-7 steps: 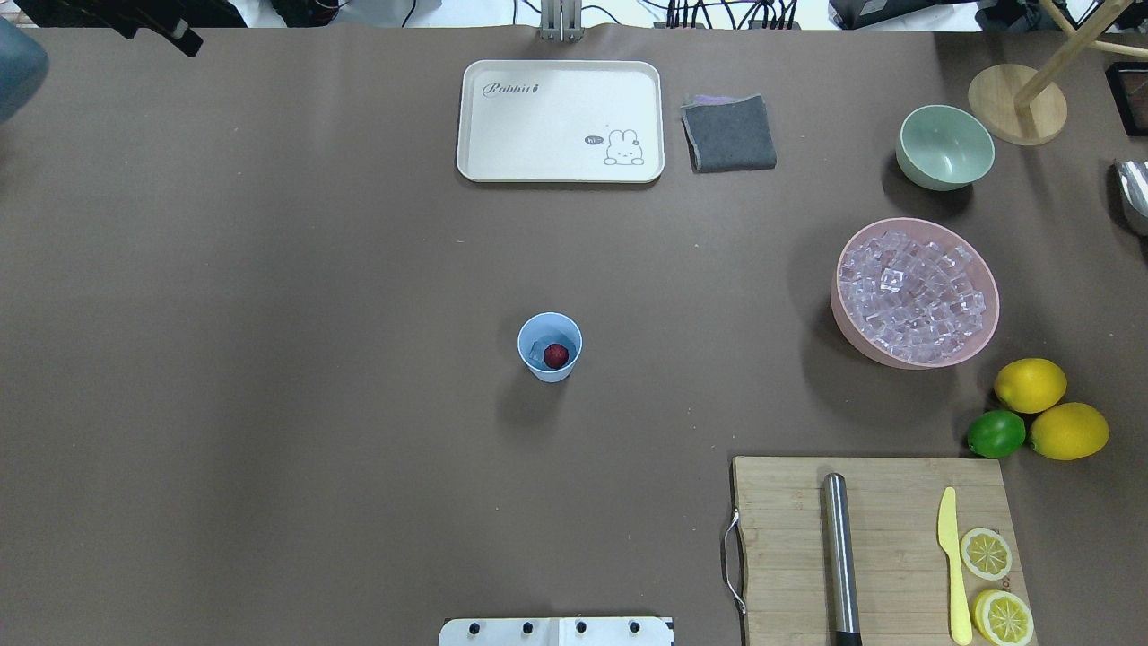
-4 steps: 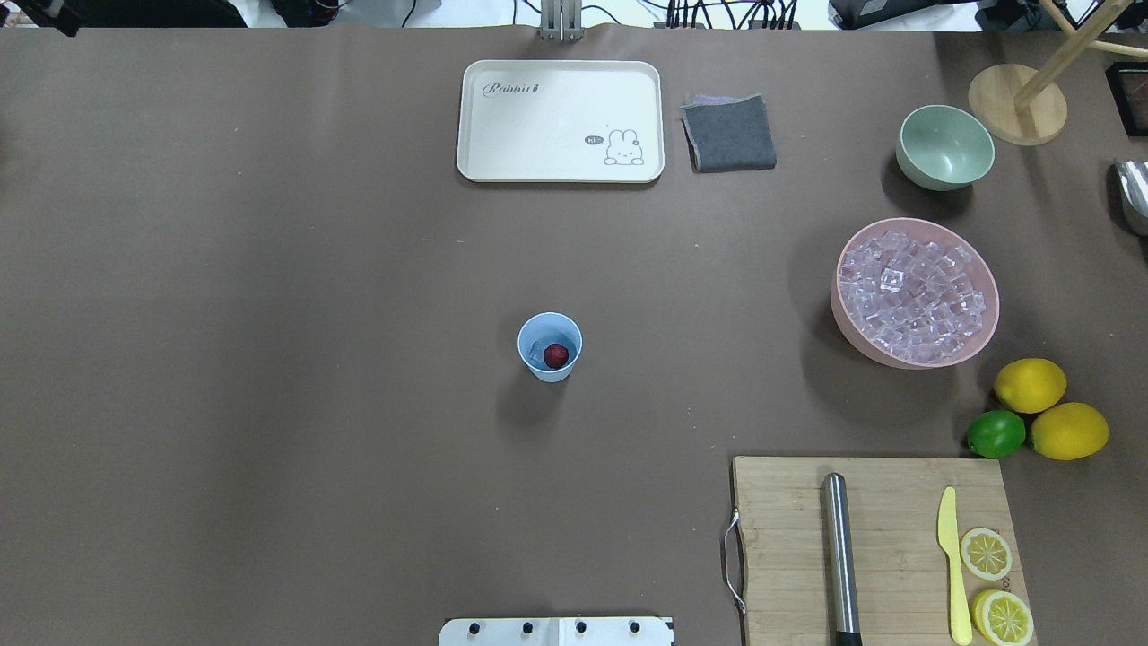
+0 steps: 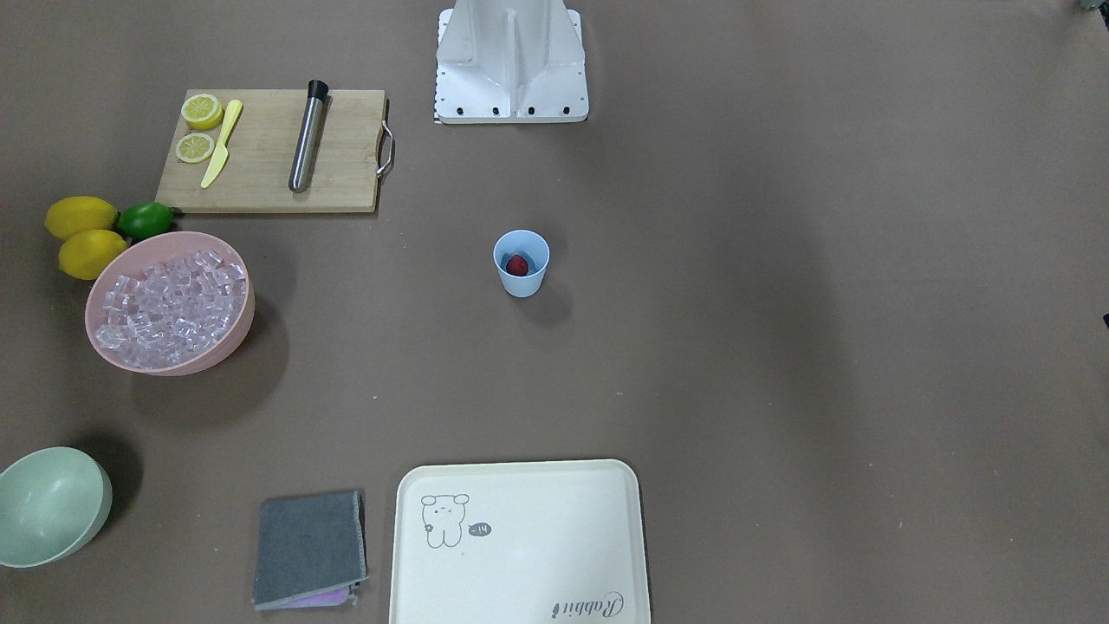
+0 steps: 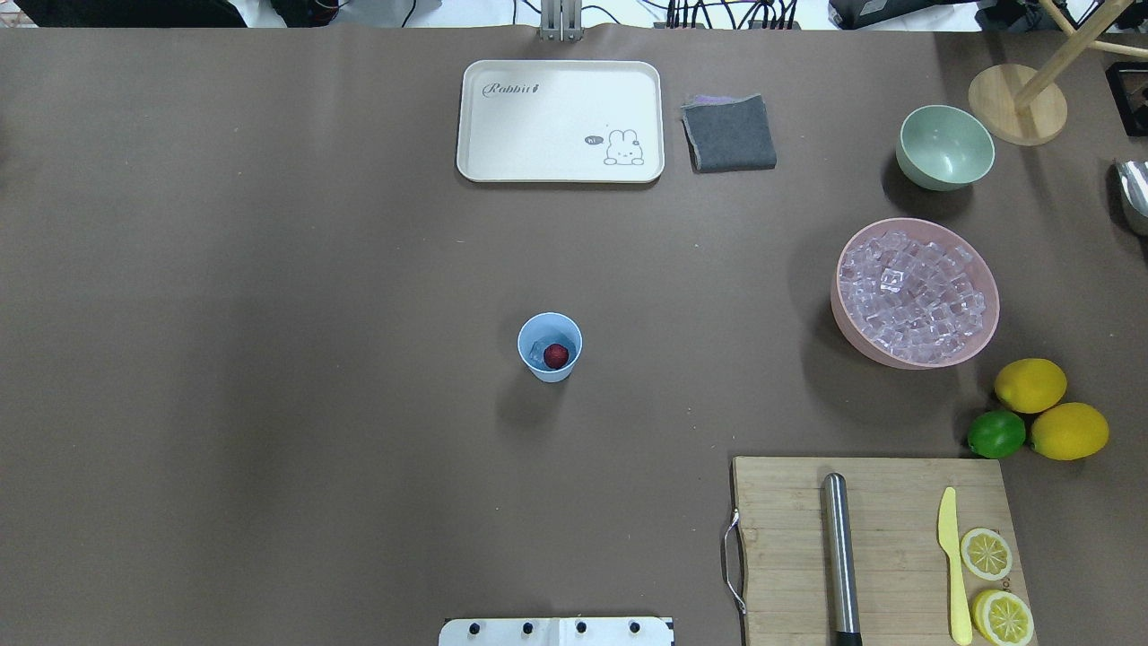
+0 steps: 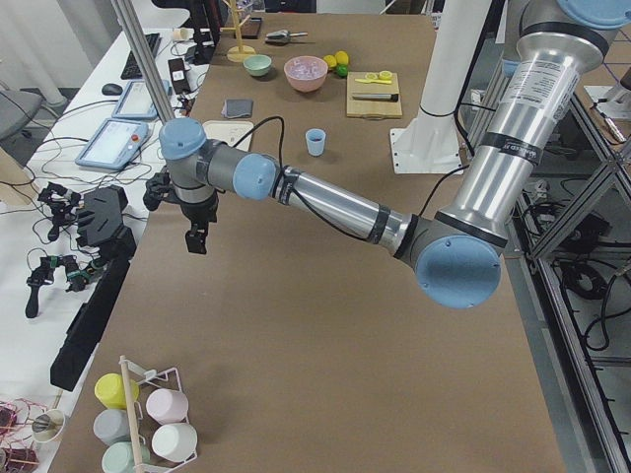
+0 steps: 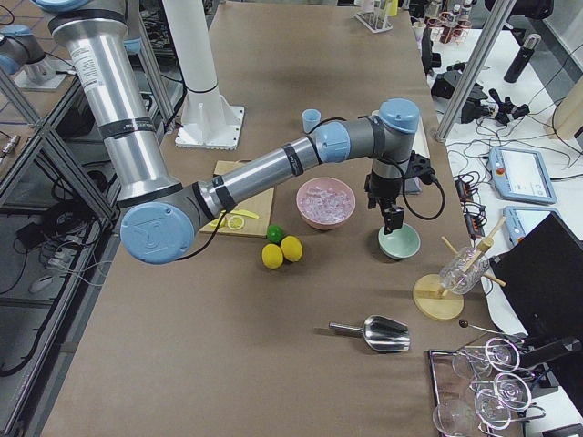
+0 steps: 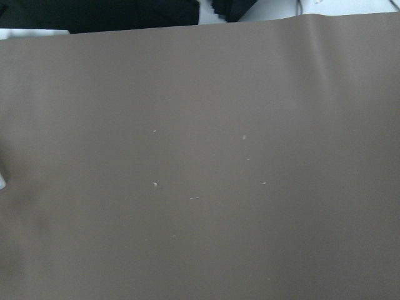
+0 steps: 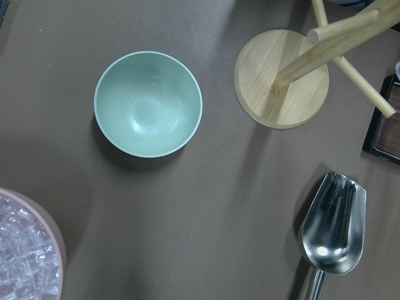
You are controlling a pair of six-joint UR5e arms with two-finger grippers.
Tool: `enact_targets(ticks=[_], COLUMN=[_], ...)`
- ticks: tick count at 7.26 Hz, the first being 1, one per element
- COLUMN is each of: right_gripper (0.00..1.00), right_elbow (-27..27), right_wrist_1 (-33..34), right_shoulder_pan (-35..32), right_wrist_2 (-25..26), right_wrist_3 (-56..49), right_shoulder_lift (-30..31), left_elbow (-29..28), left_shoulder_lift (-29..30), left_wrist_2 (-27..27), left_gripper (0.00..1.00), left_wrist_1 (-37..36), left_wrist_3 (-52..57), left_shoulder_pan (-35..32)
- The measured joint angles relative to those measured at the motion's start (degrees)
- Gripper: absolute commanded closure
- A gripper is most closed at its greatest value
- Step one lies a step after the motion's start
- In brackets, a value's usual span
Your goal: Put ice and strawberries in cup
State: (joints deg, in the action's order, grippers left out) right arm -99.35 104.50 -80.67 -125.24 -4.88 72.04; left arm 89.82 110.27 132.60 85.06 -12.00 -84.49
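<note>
The light-blue cup (image 4: pixel 550 346) stands upright mid-table, also seen in the front view (image 3: pixel 522 263). Inside it lies a red strawberry (image 4: pixel 556 356) beside a clear ice cube (image 4: pixel 536 352). More ice (image 4: pixel 915 294) fills the pink bowl (image 4: pixel 979 345) at the right. My left gripper (image 5: pixel 197 239) shows only in the left side view, over the table's far left edge and well away from the cup; whether it is open or shut I cannot tell. My right gripper (image 6: pixel 393 218) shows only in the right side view, above the pale green bowl (image 6: pixel 399 242); its state I cannot tell either.
A cream tray (image 4: pixel 560 170) and a grey cloth (image 4: pixel 728 133) lie at the far side. The cutting board (image 4: pixel 789 538) holds a steel muddler (image 4: pixel 839 556), a yellow knife and lemon slices. Two lemons and a lime (image 4: pixel 995 433) sit nearby. A metal scoop (image 8: pixel 332 225) and a wooden stand (image 8: pixel 281 78) are beyond the green bowl.
In the overhead view the left arm's end has drawn off past the top-left corner and no longer shows. The cup and its contents have not moved.
</note>
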Motion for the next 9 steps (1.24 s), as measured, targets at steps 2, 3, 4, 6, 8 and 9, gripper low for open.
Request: enact_targets(ticks=[2,3,4,6,8,9], right_gripper=[0.0,0.0,0.0,0.0,0.0,0.0], right_elbow=[-0.6,-0.8,-0.8,-1.1,-1.3,-1.5], right_wrist_1=[-0.2,-0.3,-0.3,-0.3,-0.3,-0.3], right_shoulder_pan=[0.6,0.8,1.2,2.6,3.1,3.1], right_wrist_2=[0.2,0.4,0.8,2.2,2.6,2.6], right_wrist_3=[0.1,0.2,0.7,4.0,5.2,5.3], right_shoulder_lift=[-0.2,-0.4,-0.5,-0.6,-0.8,-0.8], left_elbow=[-2.6,-2.9,-2.8,-2.1,-0.4,0.6], left_shoulder_lift=[-2.2,-3.7,-5.2,-7.1,-8.2,-8.5], left_wrist_2=[-4.5,-5.9,-7.6,-8.9,-9.0,-9.1], left_gripper=[0.03,0.03,0.03,0.03,0.03,0.03], left_wrist_1=[0.1,0.2,0.5,0.7,0.7,0.7], left_wrist_3=[0.0,0.0,0.0,0.0,-0.1,-0.4], left_shoulder_pan=[0.2,0.1,-0.2,-0.3,-0.3,-0.3])
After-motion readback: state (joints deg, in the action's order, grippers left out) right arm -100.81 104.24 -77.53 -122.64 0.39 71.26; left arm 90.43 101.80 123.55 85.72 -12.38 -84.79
